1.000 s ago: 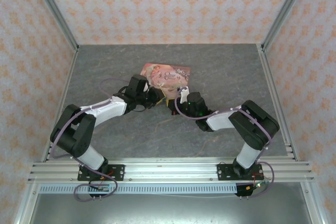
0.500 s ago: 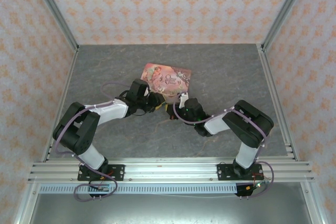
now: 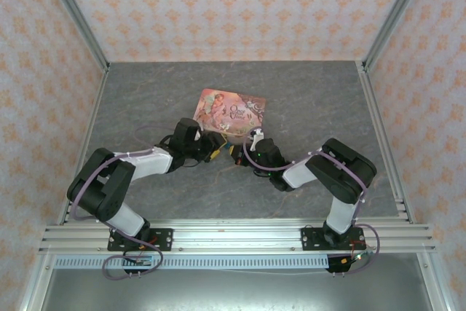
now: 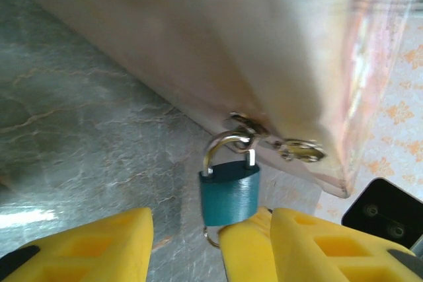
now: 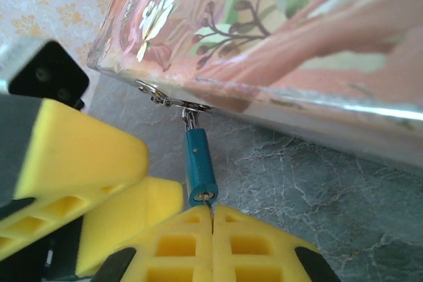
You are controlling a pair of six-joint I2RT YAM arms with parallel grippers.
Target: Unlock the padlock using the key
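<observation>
The small teal padlock (image 4: 229,193) hangs by its silvery shackle (image 4: 227,144) from the clasp on the pink tin's (image 3: 233,109) near edge. In the right wrist view the padlock (image 5: 199,166) is edge-on, keyhole toward me. My right gripper (image 5: 211,219) is shut on the key (image 5: 210,208), a thin sliver whose tip sits in the keyhole. My left gripper (image 4: 211,226) is open, its yellow fingers (image 4: 86,249) spread either side below the padlock and apart from it. In the top view the left gripper (image 3: 216,151) and right gripper (image 3: 237,152) meet just in front of the tin.
The tin (image 5: 297,44) lies flat on the grey marbled table (image 3: 306,100), mid-table. Metal frame posts and patterned walls close in the sides and back. The left gripper's fingers (image 5: 73,163) crowd close beside the padlock in the right wrist view.
Both wrists have shifted a little toward the near edge. The tin has turned slightly.
</observation>
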